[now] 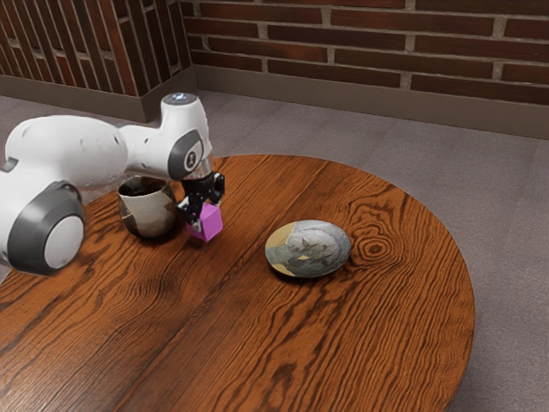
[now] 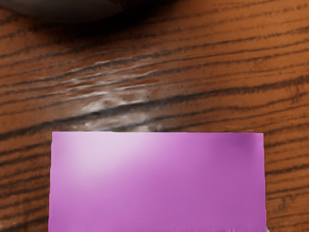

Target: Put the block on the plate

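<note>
In the exterior view my gripper (image 1: 202, 208) is low over the table, just to the exterior view's right of the pot. The magenta block (image 1: 207, 223) is directly under the hand, and part of it is hidden by the gripper. Whether the block touches the table is not clear from here. The same block (image 2: 157, 182) looms large at the wrist view's lower edge, close beneath the hand. A round plate (image 1: 309, 250) with a grey and yellow pattern lies on the table, apart from the block, toward the exterior view's right.
A grey and white pot (image 1: 147, 211) stands close beside the gripper and block, an obstacle on the exterior view's left. Its dark underside (image 2: 72, 10) appears in the wrist view. The round wooden table (image 1: 377, 335) has a curved edge beyond the plate.
</note>
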